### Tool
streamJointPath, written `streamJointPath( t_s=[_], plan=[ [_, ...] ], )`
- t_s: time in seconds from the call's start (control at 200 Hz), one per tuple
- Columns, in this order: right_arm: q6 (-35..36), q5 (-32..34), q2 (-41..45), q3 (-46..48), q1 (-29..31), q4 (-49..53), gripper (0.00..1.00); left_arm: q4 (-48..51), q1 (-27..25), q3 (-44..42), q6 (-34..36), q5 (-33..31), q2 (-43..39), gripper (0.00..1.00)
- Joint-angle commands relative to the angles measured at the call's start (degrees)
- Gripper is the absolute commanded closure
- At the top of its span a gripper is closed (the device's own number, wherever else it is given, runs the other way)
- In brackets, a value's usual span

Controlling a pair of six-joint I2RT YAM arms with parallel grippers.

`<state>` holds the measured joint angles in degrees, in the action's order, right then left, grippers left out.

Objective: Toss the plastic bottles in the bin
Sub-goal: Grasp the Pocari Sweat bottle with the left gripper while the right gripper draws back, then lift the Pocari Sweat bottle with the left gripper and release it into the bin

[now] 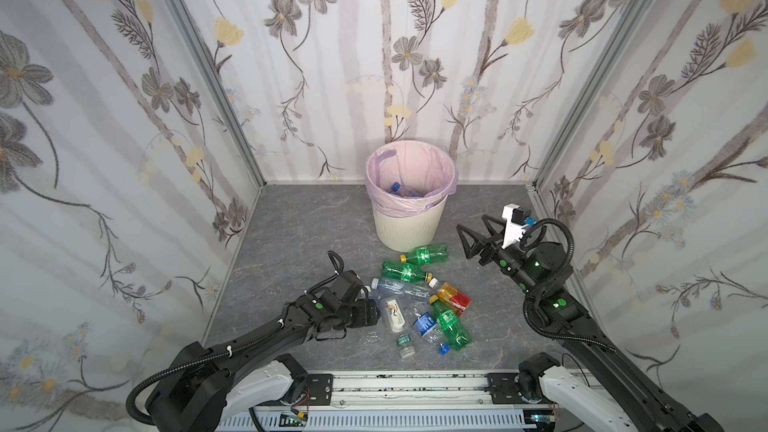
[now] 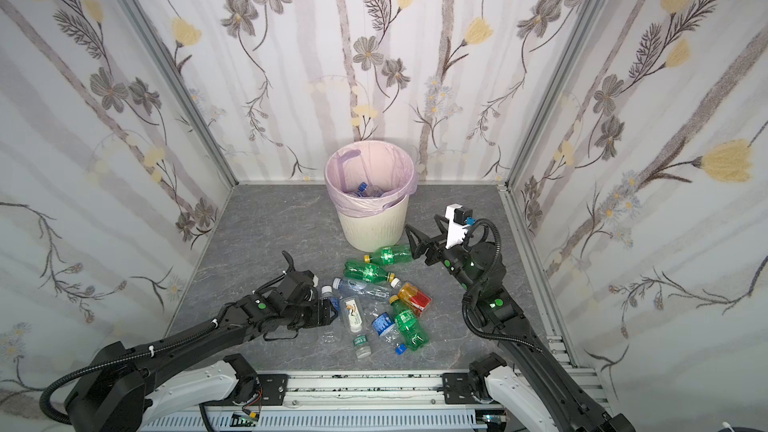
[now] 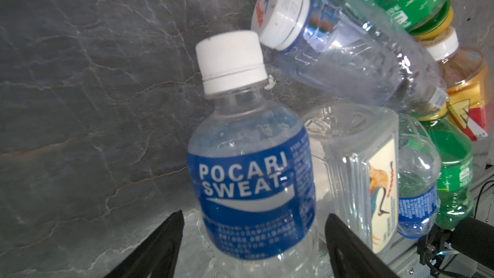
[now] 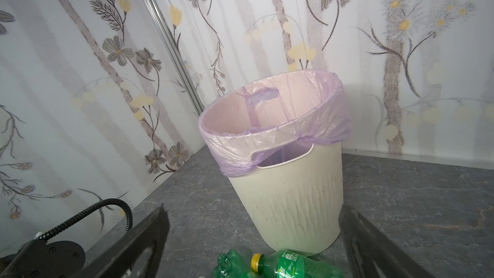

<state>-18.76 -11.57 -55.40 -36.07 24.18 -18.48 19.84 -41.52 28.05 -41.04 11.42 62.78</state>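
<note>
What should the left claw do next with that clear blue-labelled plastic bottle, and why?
Probably close the left gripper on the clear, white-capped plastic bottle with the blue label: its black fingers stand either side of the bottle's body with gaps showing, so nothing is gripped yet.

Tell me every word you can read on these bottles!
"POCARI SWEAT": blue label of the clear white-capped bottle.
Label on the green bottle: too blurred to read.
Print on the cream bird label: too small to read.
Mark on the printed white cap: unreadable.
</note>
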Motion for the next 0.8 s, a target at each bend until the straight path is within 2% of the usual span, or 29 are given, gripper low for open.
streamJointPath(
  t_s=[0.0, 0.255, 0.47, 0.675, 0.739, 0.794],
  plan=[
    [0.9, 0.0, 0.3, -0.1, -0.2, -1.0, 0.00, -3.2, -0.1, -0.5, -1.5, -0.8, 1.3, 0.18],
    [1.1, -1.2, 0.3, 0.2, -0.5, -0.6, 0.00, -5.1, -0.1, -1.0, -1.8, -3.1, 3.9, 0.30],
    [1.4, -0.8, 0.1, 0.3, -0.6, -0.5, 0.00, -5.3, -0.1, -1.2, -2.4, -6.2, 1.2, 0.51],
    [1.9, -0.9, -0.7, -0.3, -0.6, 0.1, 0.00, -4.9, -0.1, -0.2, -2.3, -8.2, -4.0, 0.52],
    [2.3, -0.8, -1.1, -0.6, -0.6, 0.7, 0.00, -4.9, 0.2, 1.4, -2.0, -7.8, -6.3, 0.44],
    [2.7, -0.4, -1.5, -0.7, -0.6, 1.2, 0.00, -4.9, 0.6, 3.6, -1.7, -8.1, -8.9, 0.43]
  ],
)
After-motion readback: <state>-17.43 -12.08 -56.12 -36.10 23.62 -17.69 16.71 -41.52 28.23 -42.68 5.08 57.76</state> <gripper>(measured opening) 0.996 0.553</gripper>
